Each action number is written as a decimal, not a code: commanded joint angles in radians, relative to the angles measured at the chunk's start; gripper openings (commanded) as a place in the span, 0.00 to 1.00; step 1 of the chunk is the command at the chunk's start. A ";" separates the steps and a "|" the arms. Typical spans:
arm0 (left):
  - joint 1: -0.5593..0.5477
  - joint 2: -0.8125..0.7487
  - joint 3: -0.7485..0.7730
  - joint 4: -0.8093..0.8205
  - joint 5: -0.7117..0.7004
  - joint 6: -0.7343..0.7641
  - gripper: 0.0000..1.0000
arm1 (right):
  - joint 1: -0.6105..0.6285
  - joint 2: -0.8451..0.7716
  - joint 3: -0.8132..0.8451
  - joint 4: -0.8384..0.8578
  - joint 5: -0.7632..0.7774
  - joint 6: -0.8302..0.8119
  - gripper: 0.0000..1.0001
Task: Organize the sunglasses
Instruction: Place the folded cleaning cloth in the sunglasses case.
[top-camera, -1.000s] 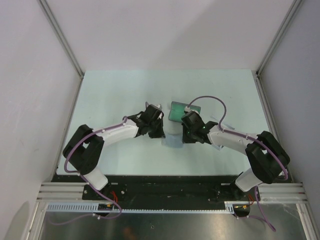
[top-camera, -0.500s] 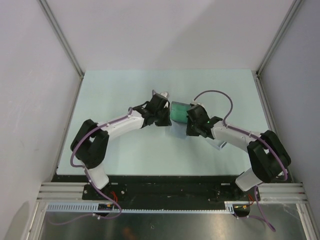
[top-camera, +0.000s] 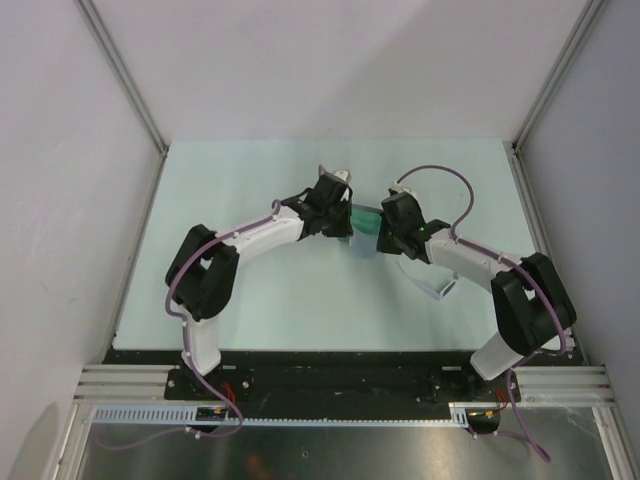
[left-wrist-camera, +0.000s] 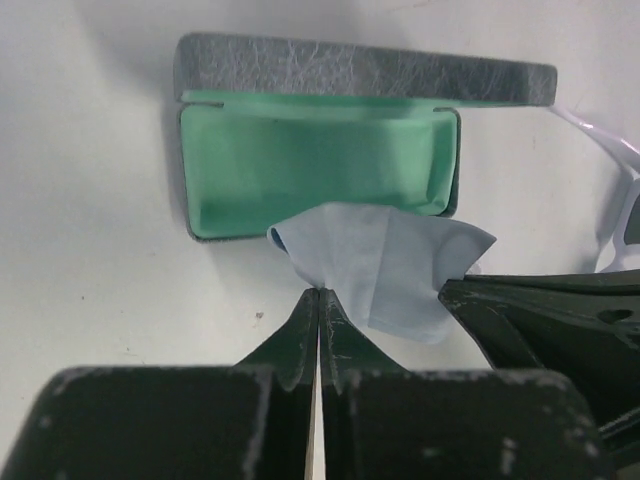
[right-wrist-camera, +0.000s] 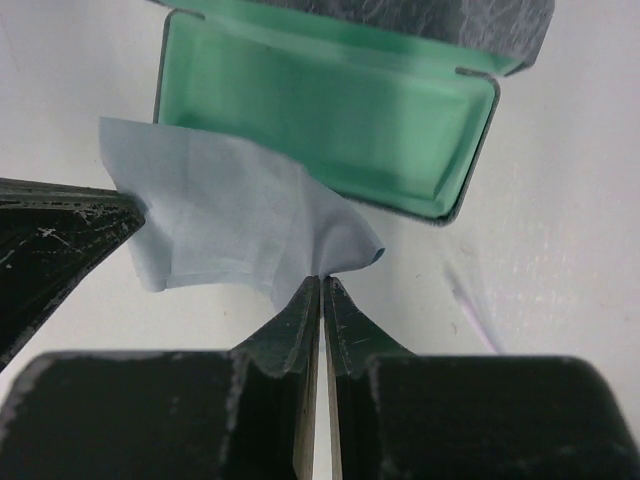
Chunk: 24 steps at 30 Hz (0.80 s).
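The grey felt case (left-wrist-camera: 360, 72) lies open and its green inside (left-wrist-camera: 320, 170) is bare. It also shows in the right wrist view (right-wrist-camera: 330, 110) and in the top view (top-camera: 365, 220). My left gripper (left-wrist-camera: 320, 292) is shut on one corner of the grey-blue cloth (left-wrist-camera: 390, 265). My right gripper (right-wrist-camera: 322, 280) is shut on the opposite corner of the cloth (right-wrist-camera: 230, 215). The cloth hangs between them at the case's near edge. The white sunglasses (top-camera: 440, 288) lie on the table by my right arm, partly hidden. One thin white arm of the sunglasses (left-wrist-camera: 610, 160) shows in the right wrist view.
The pale table (top-camera: 240, 180) is bounded by white walls at the back and both sides. The two grippers (top-camera: 335, 212) (top-camera: 392, 225) stand close together, one on each side of the case.
Both grippers have moved away from the bases toward the case, carrying the cloth between them up to the case's near edge. Both have stayed shut.
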 joint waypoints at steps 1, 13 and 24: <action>0.019 0.030 0.084 0.009 -0.014 0.032 0.01 | -0.024 0.036 0.052 0.047 0.024 -0.025 0.08; 0.052 0.125 0.198 0.009 0.012 0.055 0.00 | -0.069 0.116 0.110 0.087 0.023 -0.041 0.08; 0.062 0.177 0.253 0.007 0.037 0.055 0.00 | -0.079 0.175 0.138 0.107 0.038 -0.060 0.07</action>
